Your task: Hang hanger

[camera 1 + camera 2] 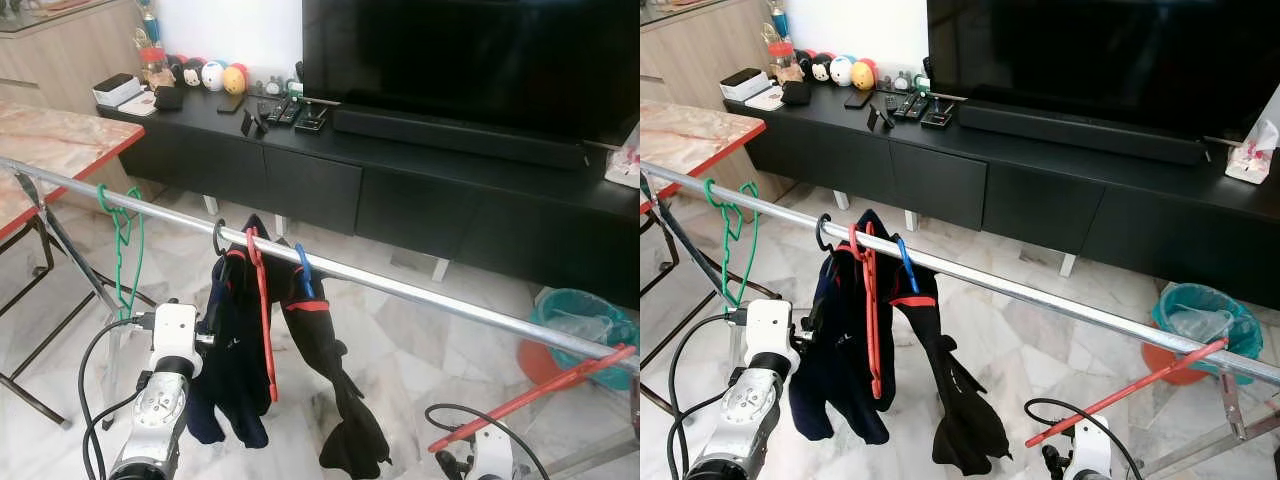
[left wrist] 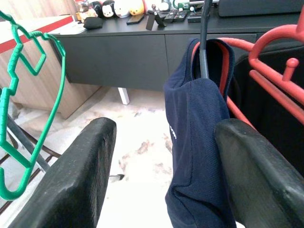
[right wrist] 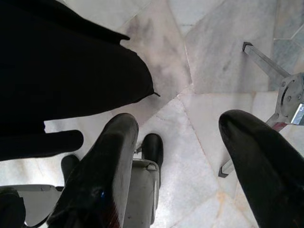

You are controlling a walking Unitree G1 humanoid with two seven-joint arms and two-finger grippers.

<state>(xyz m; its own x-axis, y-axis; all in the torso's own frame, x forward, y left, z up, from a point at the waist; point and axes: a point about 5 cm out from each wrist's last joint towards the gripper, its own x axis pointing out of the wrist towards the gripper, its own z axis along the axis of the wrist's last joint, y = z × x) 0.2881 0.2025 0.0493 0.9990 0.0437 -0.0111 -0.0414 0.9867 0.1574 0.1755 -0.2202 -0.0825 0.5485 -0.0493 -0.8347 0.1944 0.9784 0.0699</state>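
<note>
A silver rail (image 1: 420, 292) slants across in front of me. On it hang a green hanger (image 1: 122, 238), a black-hooked hanger with a navy garment (image 1: 232, 350), a bare red hanger (image 1: 264, 310) and a blue hanger with a black garment (image 1: 335, 390). My left arm (image 1: 170, 350) reaches up beside the navy garment (image 2: 194, 137). The left gripper (image 2: 166, 126) is open, with the cloth just ahead of its fingers. A red hanger (image 1: 535, 392) slants from near my right arm (image 1: 490, 455) up to the rail's right end. My right gripper (image 3: 178, 118) is open, empty and points at the floor.
A black TV cabinet (image 1: 420, 190) with remotes and toys runs along the back under a large TV (image 1: 470, 60). A marble-topped table (image 1: 50, 140) stands at left. A teal bin (image 1: 585, 325) is at right. A rack leg (image 3: 266, 59) stands on the marble floor.
</note>
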